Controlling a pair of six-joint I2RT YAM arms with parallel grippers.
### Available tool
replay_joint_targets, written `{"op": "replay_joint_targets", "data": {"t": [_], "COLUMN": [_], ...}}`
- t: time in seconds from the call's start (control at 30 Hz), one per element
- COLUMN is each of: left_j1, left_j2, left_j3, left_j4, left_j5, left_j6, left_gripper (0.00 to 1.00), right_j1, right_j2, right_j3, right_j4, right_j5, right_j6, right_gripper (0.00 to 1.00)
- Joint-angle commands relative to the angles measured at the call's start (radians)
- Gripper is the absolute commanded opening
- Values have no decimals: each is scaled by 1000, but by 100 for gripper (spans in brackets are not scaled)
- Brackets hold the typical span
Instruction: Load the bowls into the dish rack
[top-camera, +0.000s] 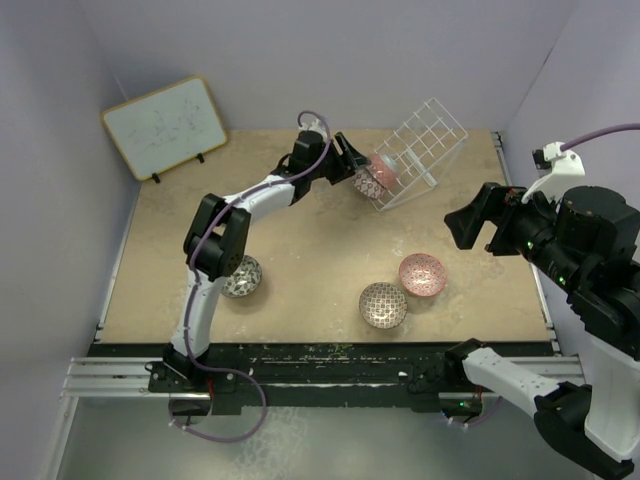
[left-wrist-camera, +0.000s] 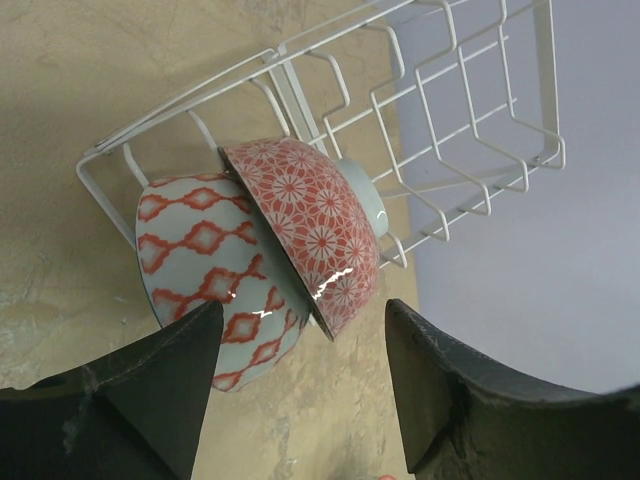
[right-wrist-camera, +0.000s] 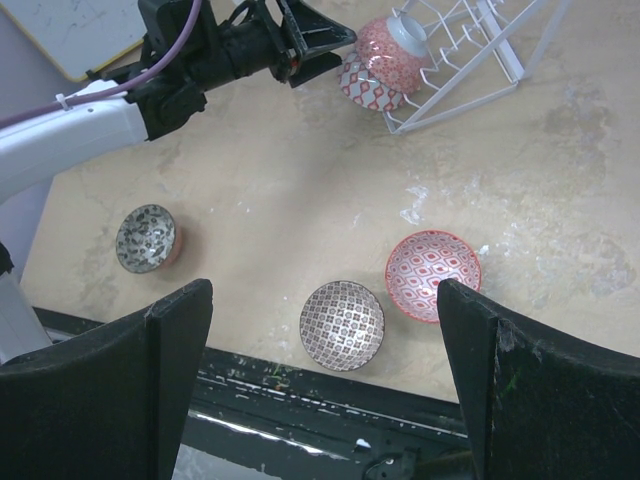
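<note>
Left pincer (left-wrist-camera: 302, 308): jaws part open, nothing held. You have it at the low near corner of the tilted white wire-grid dish rack (top-camera: 425, 145), which sits at the far right of the beige desk (top-camera: 300, 230).

In the rack:
- Round ceramic bowl with a red floral pattern (left-wrist-camera: 320, 230). It stands on edge at that corner, with its pale foot ring turned toward the rack's inside.
- Pale round ceramic bowl with a red-orange diamond lattice (left-wrist-camera: 200, 240). It is also on edge and pressed against the floral bowl's rim. It sits at the very end of the rack, bulging out past the wires.
- The left wrist view shows one dark finger on each side below the pair. You cannot tell from it whether either finger touches a bowl.

On the desk, upright, mouths up:
- Grey-white round bowl with a dark mottled pattern (right-wrist-camera: 146, 238). It is on the left, near the front edge, just beside the left arm's elbow.
- Brownish-grey round bowl with a fine lattice pattern (top-camera: 383, 305). It is near the front edge, centre-right.
- Pink round bowl with a diamond pattern (top-camera: 422, 274). It is just beside the brownish-grey bowl, on its far right side, with a narrow gap between them.

Right pincer (right-wrist-camera: 322, 295): fingers far apart, empty. It hovers over the right side of the desk, well apart from the rack.

Wood-framed whiteboard (top-camera: 165, 125): it leans at the far left corner.
</note>
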Motion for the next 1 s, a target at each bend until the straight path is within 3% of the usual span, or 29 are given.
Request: {"op": "replay_joint_targets", "data": {"t": [0.0, 0.43, 0.67, 0.77, 0.97], "left_j1": [3, 26, 43, 46, 63], "left_j2": [-102, -225, -388, -462, -642], "left_j3": [-6, -137, -213, -245, -400], "left_j4": [19, 55, -83, -175, -226], "left_j5": [-7, 10, -11, -34, -32], "left_j6": [30, 60, 241, 342, 413], "left_gripper": [70, 70, 81, 100, 99], "right_j1": [1, 1, 1, 1, 2], "right_j2": [9, 26, 17, 8, -10], "right_j3": [13, 11, -10, -38, -66], "right_j4": [39, 64, 84, 104, 126], "right_j5": [1, -16, -23, -33, -49], "right_j6": [1, -3, -2, -1, -2], "right_gripper": [95, 95, 95, 95, 95]}}
